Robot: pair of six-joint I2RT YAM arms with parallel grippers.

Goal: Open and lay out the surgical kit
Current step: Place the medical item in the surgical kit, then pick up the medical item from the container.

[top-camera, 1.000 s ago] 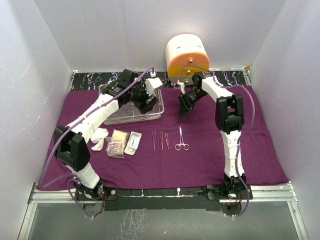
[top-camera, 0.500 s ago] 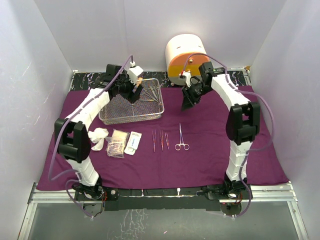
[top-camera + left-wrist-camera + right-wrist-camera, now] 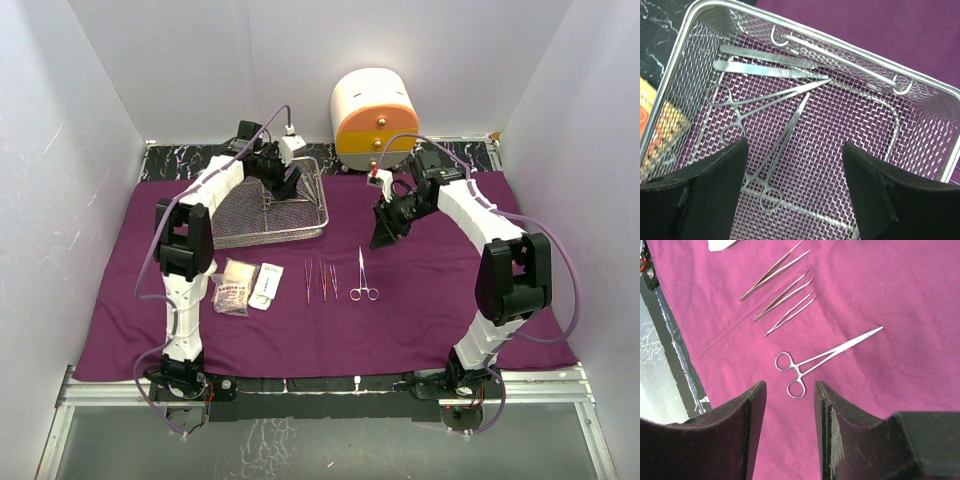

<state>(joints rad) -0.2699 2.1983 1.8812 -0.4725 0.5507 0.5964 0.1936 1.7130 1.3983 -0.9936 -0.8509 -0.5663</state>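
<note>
Purple cloth (image 3: 450,300) covers most of the table and lies under both grippers. Beyond the right gripper (image 3: 383,230), on the far side from the arm bases, stands a rounded white-and-orange cabinet (image 3: 373,115), off the cloth's far edge.

The silver wire-mesh tray (image 3: 262,242) sits on the cloth directly below the left gripper (image 3: 285,185). In the wrist view, the left gripper (image 3: 795,146) hangs over the tray's floor with its jaws spread wide and nothing between them. The tray's rim (image 3: 850,47) runs across beyond its fingertips.

Two small flat packets (image 3: 250,285) lie side by side on the cloth, well apart from the left gripper and toward the arm bases.

Inside the tray, two ring-handled forceps (image 3: 760,102) lie with their tips close together. One has its rings just ahead of the left finger, and the other's rings lie between the two fingers. Past them, two flat straight instruments (image 3: 770,70) lie side by side.

The right gripper (image 3: 790,385) is released and holds nothing. A single pair of forceps (image 3: 827,356) lies flat on the cloth below it, with the rings showing in the gap between the jaws and the tips pointing away. Three tweezers (image 3: 781,295) lie in a row just beyond those forceps. In the overhead view, they (image 3: 321,281) are to the right gripper's left, toward the bases.
</note>
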